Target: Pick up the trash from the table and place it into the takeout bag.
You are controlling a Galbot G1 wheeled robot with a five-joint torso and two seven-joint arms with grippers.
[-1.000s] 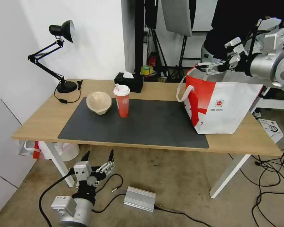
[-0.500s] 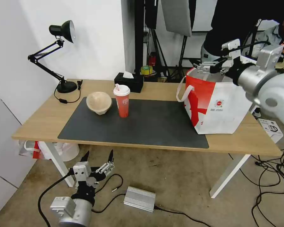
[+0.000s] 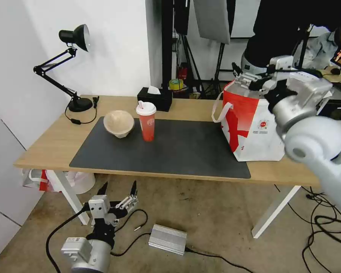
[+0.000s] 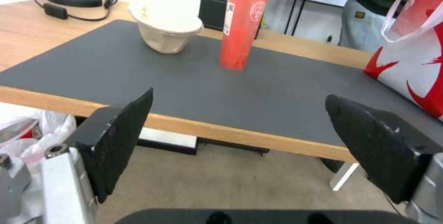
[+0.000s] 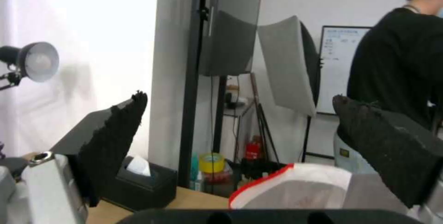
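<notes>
On the dark mat (image 3: 170, 149) of the table (image 3: 45, 148) stand a beige pulp bowl (image 3: 119, 123) and, just right of it, a tall red cup (image 3: 146, 121) with a white lid. The white-and-red takeout bag (image 3: 254, 127) stands open at the table's right end. My right gripper (image 3: 241, 76) hovers open over the bag's far rim, holding nothing. My left gripper (image 3: 117, 188) is held open in front of the table's front edge. In the left wrist view the bowl (image 4: 164, 32) and the cup (image 4: 242, 23) lie beyond the open left gripper (image 4: 238, 96).
A black desk lamp (image 3: 74, 38) stands at the back left and a black tissue box (image 3: 154, 98) behind the cup. A red-and-white plastic bag (image 3: 45, 178) sits under the table. A silver box (image 3: 167, 239) and cables lie on the floor. A person stands behind the takeout bag.
My right arm has swung its elbow forward towards the camera, and its gripper has risen slightly and shifted left over the bag's rim. The left arm, bowl and cup have not moved.
</notes>
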